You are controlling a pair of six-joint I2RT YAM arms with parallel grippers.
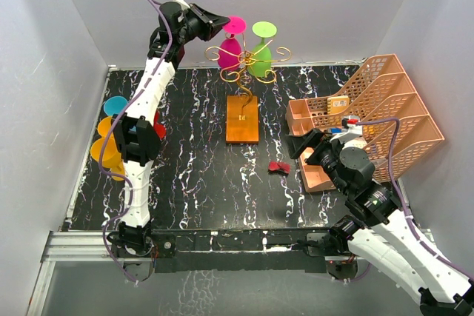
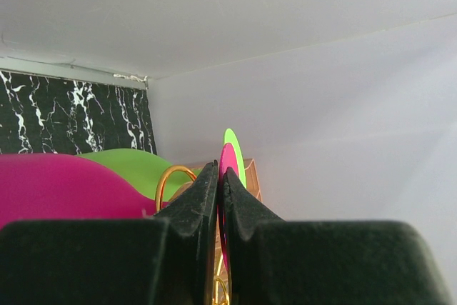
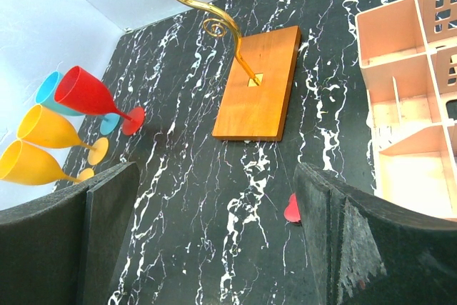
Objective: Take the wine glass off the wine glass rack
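Observation:
The wine glass rack is a gold wire stand [image 1: 244,72] on an orange-brown wooden base [image 1: 242,118] at the back middle of the table. A pink wine glass [image 1: 229,53] and a green wine glass [image 1: 260,61] hang upside down from its scroll arms. My left gripper [image 1: 217,26] is raised beside the rack top and shut on the edge of the pink glass's round foot [image 2: 228,158]. The pink bowl [image 2: 57,187] and the green bowl [image 2: 128,166] lie to the left in the left wrist view. My right gripper [image 3: 214,233] is open and empty, well above the table to the right of the rack base [image 3: 260,91].
A peach lattice organiser [image 1: 370,116] stands at the right. A small red object [image 1: 279,167] lies on the black marbled table in front of the rack base. Blue, yellow and red glasses [image 1: 111,138] stand at the left edge. White walls close in the sides and back.

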